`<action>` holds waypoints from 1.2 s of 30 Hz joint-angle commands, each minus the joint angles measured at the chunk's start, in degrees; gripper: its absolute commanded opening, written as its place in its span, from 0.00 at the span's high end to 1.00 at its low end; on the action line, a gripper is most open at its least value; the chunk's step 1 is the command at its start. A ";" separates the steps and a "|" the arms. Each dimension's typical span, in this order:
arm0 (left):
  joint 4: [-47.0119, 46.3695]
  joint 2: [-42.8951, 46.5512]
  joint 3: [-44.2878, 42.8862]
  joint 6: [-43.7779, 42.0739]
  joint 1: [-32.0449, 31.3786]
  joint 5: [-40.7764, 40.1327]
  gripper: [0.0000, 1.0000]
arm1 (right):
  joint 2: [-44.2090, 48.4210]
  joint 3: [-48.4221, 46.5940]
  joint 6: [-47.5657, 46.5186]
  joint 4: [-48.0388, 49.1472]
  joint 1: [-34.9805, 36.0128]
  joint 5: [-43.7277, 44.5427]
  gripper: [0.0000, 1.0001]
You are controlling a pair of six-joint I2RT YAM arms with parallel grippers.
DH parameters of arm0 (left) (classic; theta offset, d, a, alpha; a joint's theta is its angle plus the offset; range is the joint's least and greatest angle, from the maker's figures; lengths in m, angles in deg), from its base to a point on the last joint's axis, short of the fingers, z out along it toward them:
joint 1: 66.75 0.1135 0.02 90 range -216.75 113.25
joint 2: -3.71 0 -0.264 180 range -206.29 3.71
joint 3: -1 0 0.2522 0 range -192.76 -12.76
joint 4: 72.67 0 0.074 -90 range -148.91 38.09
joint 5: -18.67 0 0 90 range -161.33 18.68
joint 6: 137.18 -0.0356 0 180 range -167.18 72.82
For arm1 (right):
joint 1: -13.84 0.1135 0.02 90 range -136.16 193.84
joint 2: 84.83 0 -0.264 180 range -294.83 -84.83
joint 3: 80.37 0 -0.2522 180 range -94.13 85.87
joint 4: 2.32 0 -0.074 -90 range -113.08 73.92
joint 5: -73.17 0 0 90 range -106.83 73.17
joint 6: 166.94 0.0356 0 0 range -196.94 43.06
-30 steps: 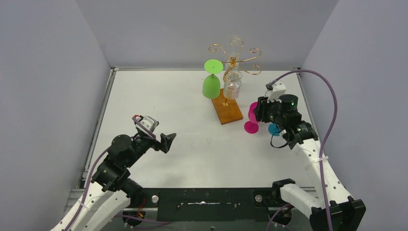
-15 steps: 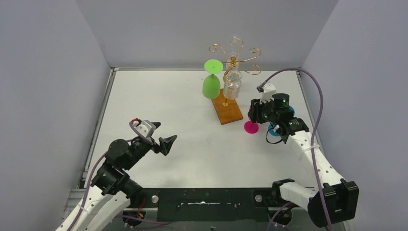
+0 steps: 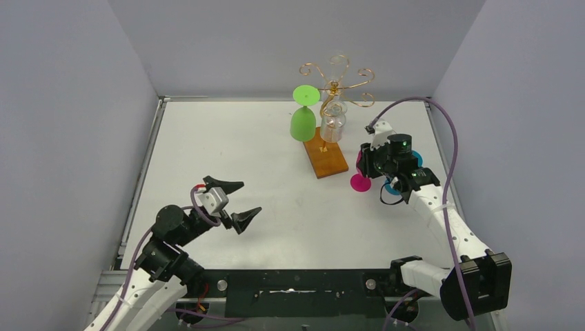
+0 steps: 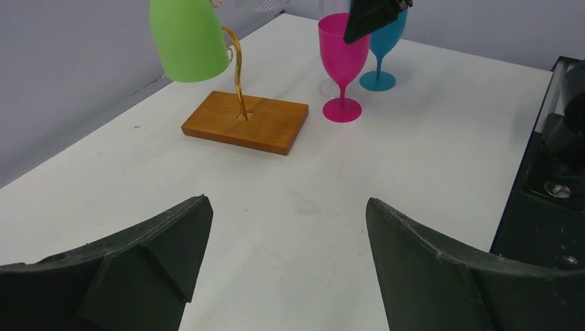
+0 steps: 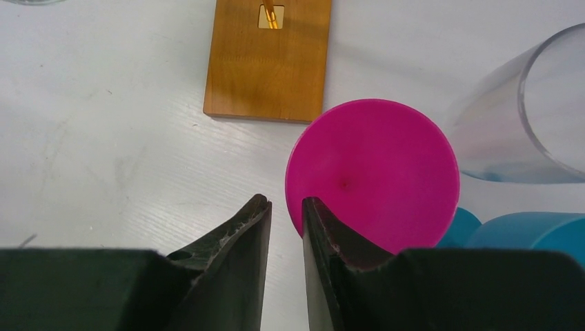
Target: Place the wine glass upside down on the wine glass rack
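White bench [image 3: 227, 158], walled on three sides. Wine glass rack [image 3: 327, 158] sits near the far edge, right of middle, with its wooden base flat on the bench and gold wire arms curling on top

Left end effector [image 4: 288, 207] hangs over the near left part of the bench, fingers spread wide, nothing between them, well apart from the rack

Right end effector [image 5: 285, 201] is toward the right edge, just right of the rack base, pointing down over the pink wine glass [image 4: 343, 58]. Fingers are narrow, a thin gap left, one finger outside the rim and one over the bowl; can't tell if they actually pinch the wall

Green glass [image 3: 302, 123] hangs upside down on the rack's left side, foot caught in a wire arm. A clear glass [image 3: 332, 124] hangs upside down at the rack's middle

Pink wine glass stands upright on the bench, foot down, just beside the right end of the rack base, not on the rack

Blue glass [image 4: 381, 55] stands upright just behind the pink one, nearer the right edge. Another clear vessel [image 5: 524, 131] is just beside the pink rim; its shape is unclear
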 commanded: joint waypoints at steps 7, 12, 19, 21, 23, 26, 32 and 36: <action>-7.41 3.30 2.22 -4.99 0.30 10.81 0.18 | 1.89 0.96 0.18 0.23 0.63 0.31 0.80; -7.84 2.57 2.27 -6.53 0.28 15.67 0.18 | 2.39 -1.79 0.43 -3.41 0.95 -0.24 0.90; -5.56 2.09 0.40 -12.23 0.27 17.45 0.19 | 8.44 -5.00 2.63 -10.02 2.00 -4.23 1.00; -4.80 1.81 -0.34 -13.29 0.22 18.05 0.19 | 10.52 -5.52 3.12 -11.94 2.10 -6.84 1.00; -4.17 1.54 -0.82 -14.32 0.24 19.01 0.19 | 12.28 -6.06 3.23 -14.06 2.18 -10.69 1.00; -3.57 1.24 -1.38 -15.25 0.23 21.01 0.21 | 14.70 -6.41 4.11 -15.66 2.19 -18.77 1.00; -0.36 0.81 -2.29 -21.01 0.24 24.28 0.22 | 19.46 -5.37 10.00 -13.64 2.39 -33.20 1.00; 5.35 -0.37 -4.81 -26.49 0.28 28.06 0.24 | 21.09 -5.17 13.53 -9.97 2.41 -42.38 1.00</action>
